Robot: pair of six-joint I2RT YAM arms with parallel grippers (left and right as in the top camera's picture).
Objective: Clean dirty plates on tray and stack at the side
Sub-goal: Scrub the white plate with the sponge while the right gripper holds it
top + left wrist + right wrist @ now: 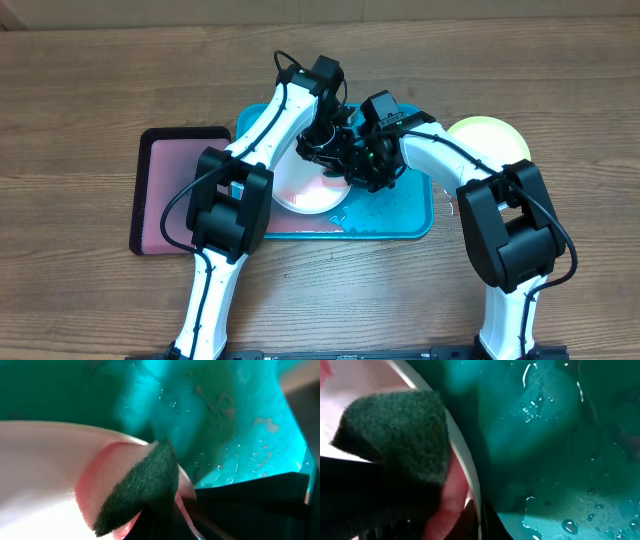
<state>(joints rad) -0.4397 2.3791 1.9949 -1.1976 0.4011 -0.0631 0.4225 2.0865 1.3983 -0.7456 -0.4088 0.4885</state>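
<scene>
The white plate [300, 190] lies on the left part of the turquoise tray [400, 215], and both arms reach down to its right edge. The tray stands in the middle of the wooden bench [100, 80].

The right end effector [358, 168] pinches the rim of the white plate, and the left one holds a sponge [395, 430]. In the right wrist view the dark green scouring side is very near the camera, the pink soft part is under it, and a dark blurred shape covers its lower left corner. The sponge touches the rim of the white plate [465, 470], which runs as a pale curved line beside it.

In the left wrist view the same sponge [140, 485] sits on the edge of the plate [40, 470], green side up and pink side on the white surface. A black part comes to it from the lower right.

The left end effector [322, 148] hangs over the plate, just beside the right one. Its fingers are pressed together on the sponge.

The tray floor [560, 435] is wet, with drops of water [567, 525] and shiny patches.

A lime green plate [490, 140] rests on the bench to the right of the tray, near its far right corner. A smaller pinkish tray [175, 190] with a black rim lies on the bench just beside the left side of the turquoise one.
</scene>
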